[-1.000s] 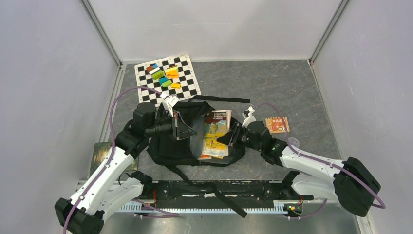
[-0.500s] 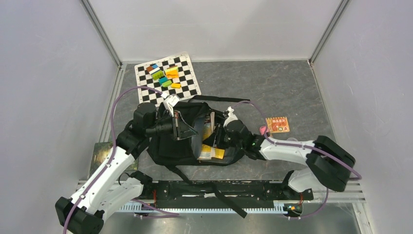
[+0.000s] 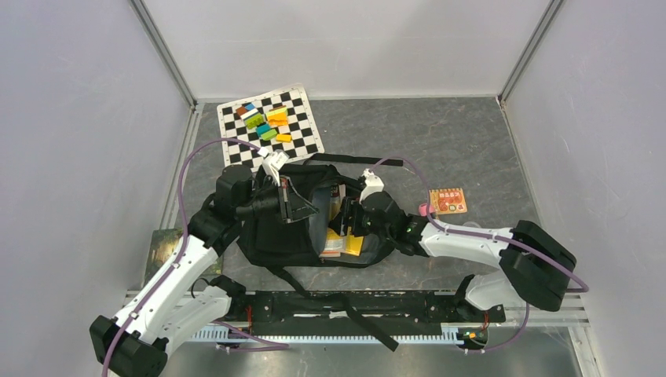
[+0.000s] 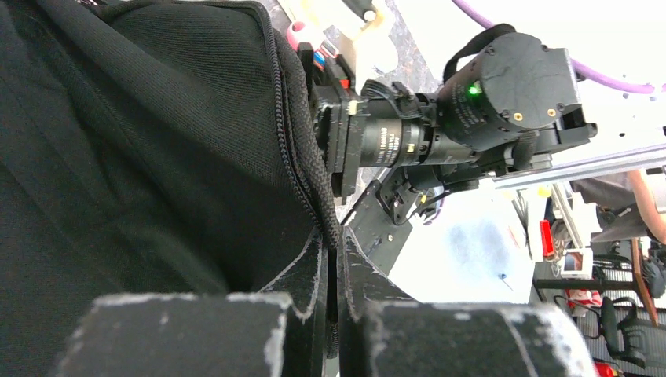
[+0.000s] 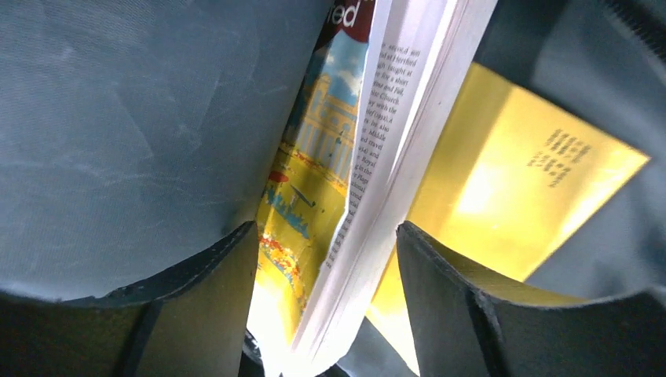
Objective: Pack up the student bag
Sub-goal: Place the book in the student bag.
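Observation:
The student bag [image 3: 275, 232] is a large black backpack lying mid-table with its grey-lined mouth facing right. My left gripper [image 3: 292, 200] is shut on the bag's zipper edge [image 4: 302, 169] and holds the flap up; the jaws [image 4: 339, 259] pinch the fabric. My right gripper [image 3: 351, 220] is open inside the bag's mouth. A colourful paperback book [image 5: 385, 157] stands on edge between its fingers, apart from both pads. A yellow book [image 5: 503, 188] lies behind it against the grey lining [image 5: 118, 118]. Both books show in the top view [image 3: 342, 239].
A checkerboard mat [image 3: 306, 141] with several coloured blocks [image 3: 267, 122] lies at the back left. An orange card [image 3: 448, 201] lies right of the bag. A bag strap [image 3: 369, 161] runs behind the bag; another [image 3: 361, 314] crosses the front rail. A greenish pad [image 3: 163, 245] is at the left.
My right gripper has moved left from the bag's right edge into its mouth. The paperback has gone from lying flat and exposed to standing deeper inside the bag. The left gripper has not moved.

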Robot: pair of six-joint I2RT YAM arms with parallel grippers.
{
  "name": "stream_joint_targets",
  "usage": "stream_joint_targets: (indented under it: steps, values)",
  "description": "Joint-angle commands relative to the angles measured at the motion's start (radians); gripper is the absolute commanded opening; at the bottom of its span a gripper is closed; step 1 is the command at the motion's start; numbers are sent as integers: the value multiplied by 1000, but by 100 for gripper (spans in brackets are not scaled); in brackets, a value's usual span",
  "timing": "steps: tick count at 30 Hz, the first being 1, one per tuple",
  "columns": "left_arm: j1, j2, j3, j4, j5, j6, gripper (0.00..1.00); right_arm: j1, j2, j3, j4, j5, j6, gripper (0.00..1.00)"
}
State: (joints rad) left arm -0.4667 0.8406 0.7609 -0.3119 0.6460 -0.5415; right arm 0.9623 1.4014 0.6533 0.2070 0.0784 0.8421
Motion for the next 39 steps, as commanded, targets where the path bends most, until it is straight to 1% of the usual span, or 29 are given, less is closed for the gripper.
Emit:
stream_joint_targets:
  steps: [1,7,9,10,11,13,16,19,20,23,25,26,28,29,31,34,35,36,37,38,39]
  values:
    - [0,-15,11,26,-25,13,2,6,-58,-1,-39,102,-88,67]
    - [0,-14,15,13,-30,24,2,6,-5,10,-36,69,-94,49]
    - [0,-14,18,7,-34,26,2,6,22,15,-22,45,-94,48]
    - [0,-16,18,5,-35,27,2,6,34,18,-10,22,-94,45]
    - [0,-15,18,2,-38,30,2,6,48,21,8,2,-95,42]
    - [0,-16,19,-9,-51,34,2,10,69,28,57,-40,-95,30]
    - [2,-12,23,-61,-116,43,2,25,101,65,108,-72,-108,21]
    - [6,-14,12,-97,-213,26,2,36,156,117,110,-75,-123,17]
    - [8,-15,4,-105,-253,15,2,36,174,126,112,-103,-122,16]
    - [14,-20,-13,-154,-401,-33,2,36,191,129,106,-113,-119,14]
    - [17,-31,-26,-201,-517,-82,2,37,158,109,99,-93,-122,16]
    - [19,-41,-42,-223,-579,-111,2,36,130,97,92,-85,-127,19]
    - [25,-69,-79,-255,-693,-167,2,36,80,79,57,-21,-144,28]
    - [27,-85,-109,-262,-748,-197,2,36,58,72,37,4,-153,31]
    - [34,-117,-172,-251,-804,-262,2,36,9,55,-5,42,-172,37]
    - [40,-133,-249,-234,-854,-317,13,35,-62,28,-54,85,-188,43]
    - [42,-132,-265,-231,-856,-331,15,35,-95,18,-68,96,-193,45]
    - [42,-131,-278,-227,-855,-338,20,35,-127,9,-80,109,-199,47]
    - [42,-131,-282,-225,-851,-340,29,35,-152,1,-96,121,-204,50]
    - [43,-133,-280,-229,-849,-336,45,35,-186,-4,-110,135,-216,53]
    - [43,-136,-264,-240,-850,-332,66,36,-212,-4,-132,150,-226,55]
